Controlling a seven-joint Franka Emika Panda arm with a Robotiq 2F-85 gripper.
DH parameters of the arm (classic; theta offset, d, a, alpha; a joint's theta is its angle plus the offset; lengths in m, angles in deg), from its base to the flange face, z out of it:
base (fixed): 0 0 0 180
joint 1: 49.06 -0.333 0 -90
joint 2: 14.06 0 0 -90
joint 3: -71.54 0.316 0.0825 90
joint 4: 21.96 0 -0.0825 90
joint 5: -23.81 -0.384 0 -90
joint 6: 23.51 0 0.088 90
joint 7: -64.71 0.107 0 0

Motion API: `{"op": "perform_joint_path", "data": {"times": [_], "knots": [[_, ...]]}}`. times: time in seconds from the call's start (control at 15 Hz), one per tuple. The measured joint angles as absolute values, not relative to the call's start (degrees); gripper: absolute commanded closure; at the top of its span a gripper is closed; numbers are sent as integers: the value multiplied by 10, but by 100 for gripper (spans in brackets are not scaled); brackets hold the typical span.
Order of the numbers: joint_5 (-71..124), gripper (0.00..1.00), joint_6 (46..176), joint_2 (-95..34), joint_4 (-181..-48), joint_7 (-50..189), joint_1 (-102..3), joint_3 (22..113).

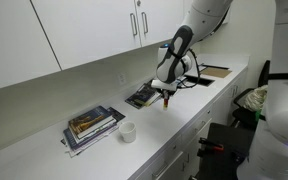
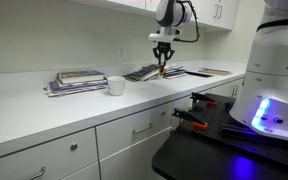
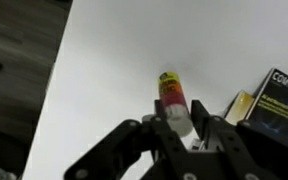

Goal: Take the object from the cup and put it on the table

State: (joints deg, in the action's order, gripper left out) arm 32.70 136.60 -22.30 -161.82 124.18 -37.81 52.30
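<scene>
Tool (image 3: 185,122) clenched on the object (image 3: 172,92), over the tabletop (image 3: 104,70).
In both exterior views the tool (image 1: 167,94) (image 2: 163,61) points down and the red-and-orange object (image 1: 167,102) (image 2: 164,70) hangs from its fingertips, long axis upright, free end toward the tabletop (image 1: 179,122) (image 2: 44,112); it does not touch. The cup (image 1: 128,131) (image 2: 115,85) stands well apart, beside the books (image 1: 89,125) (image 2: 77,80).

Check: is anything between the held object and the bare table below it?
Nothing visible. In the wrist view the end effector grips the object over bare white table; a dark book lies off to the side, not under it.
</scene>
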Motion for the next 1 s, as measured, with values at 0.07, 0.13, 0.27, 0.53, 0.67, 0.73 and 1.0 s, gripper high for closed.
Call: {"op": "perform_joint_path", "data": {"times": [0.07, 0.13, 0.27, 0.53, 0.67, 0.73, 1.0], "knots": [[355, 42, 1366, -228, -1616, 1262, -388, 517], [374, 37, 1366, -232, -1615, 1282, -397, 512], [405, 22, 1366, -240, -1614, 1312, -414, 505], [419, 0, 1366, -242, -1612, 1327, -441, 503], [423, 0, 1366, -237, -1609, 1327, -453, 503], [429, 0, 1366, -231, -1608, 1327, -459, 503], [458, 0, 1361, -204, -1605, 1343, -470, 507]]}}
